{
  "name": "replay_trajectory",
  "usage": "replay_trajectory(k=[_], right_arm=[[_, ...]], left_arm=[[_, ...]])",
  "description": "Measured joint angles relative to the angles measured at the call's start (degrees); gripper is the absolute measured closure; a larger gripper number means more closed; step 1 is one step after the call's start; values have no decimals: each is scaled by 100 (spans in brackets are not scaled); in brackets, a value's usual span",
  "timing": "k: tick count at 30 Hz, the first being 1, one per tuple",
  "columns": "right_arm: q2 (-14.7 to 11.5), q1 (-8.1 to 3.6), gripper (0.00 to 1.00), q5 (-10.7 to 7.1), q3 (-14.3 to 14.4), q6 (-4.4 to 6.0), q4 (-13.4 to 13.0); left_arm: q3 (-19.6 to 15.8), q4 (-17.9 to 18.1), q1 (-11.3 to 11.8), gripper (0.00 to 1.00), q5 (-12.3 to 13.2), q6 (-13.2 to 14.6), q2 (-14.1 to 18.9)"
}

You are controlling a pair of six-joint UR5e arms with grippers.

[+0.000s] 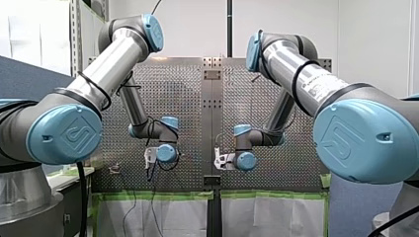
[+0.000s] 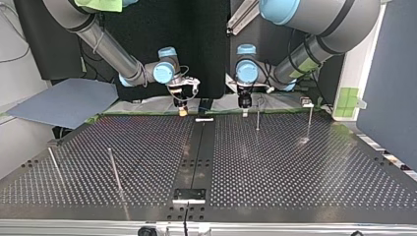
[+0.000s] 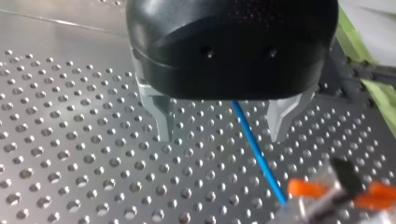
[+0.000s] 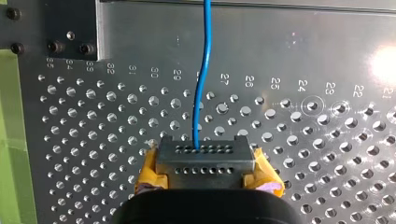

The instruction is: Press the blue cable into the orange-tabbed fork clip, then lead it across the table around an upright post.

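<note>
Blue cable (image 3: 258, 155): thin, straight, slanting down to the clip's edge; clip (image 3: 336, 198): orange tabs, blurred; posts (image 2: 257, 119): thin, metal, upright.

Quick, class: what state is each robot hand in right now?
Left hand: open; the cable runs through the gap, unclamped.
Right hand: closed on the cable.

Perforated metal table (image 2: 295, 167), green tape (image 1: 158, 195) along its edge, grey-blue sheet (image 2: 64, 101) beside it

four posts (image 2: 114, 169), one blue cable (image 3: 258, 154), one clip (image 3: 341, 196)
</note>
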Motion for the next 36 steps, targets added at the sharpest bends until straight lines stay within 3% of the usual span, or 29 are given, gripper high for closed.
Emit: replay_trajectory(k=[4,11,16,17,18,20,21,22,23,24,25,36], right_arm=[[2,1,100,-1,0,-1,2],[1,5,100,-2,0,-2,3],[0,5,100,-1,0,-2,4],[0,5,100,-1,0,-2,4],[-1,4,100,-1,0,-1,4],[0,4,100,-1,0,-1,4],[0,4,100,-1,0,-2,6],[0,3,100,-1,0,-1,6],[0,3,100,-1,0,-2,6],[0,3,100,-1,0,-2,5],[0,3,100,-1,0,-1,4],[4,3,100,-2,0,-1,4]], left_arm=[[2,0,5,0,93,-33,0],[16,-3,10,0,-123,88,0],[30,-1,12,0,-113,109,0],[33,0,12,7,-83,111,0],[34,2,12,7,-57,111,0],[33,3,12,35,18,106,0],[32,4,12,35,49,102,0],[32,4,12,60,72,99,0],[33,4,12,77,95,96,0],[32,4,12,77,108,94,0],[32,4,12,100,118,93,0],[30,-4,19,100,201,41,0]])
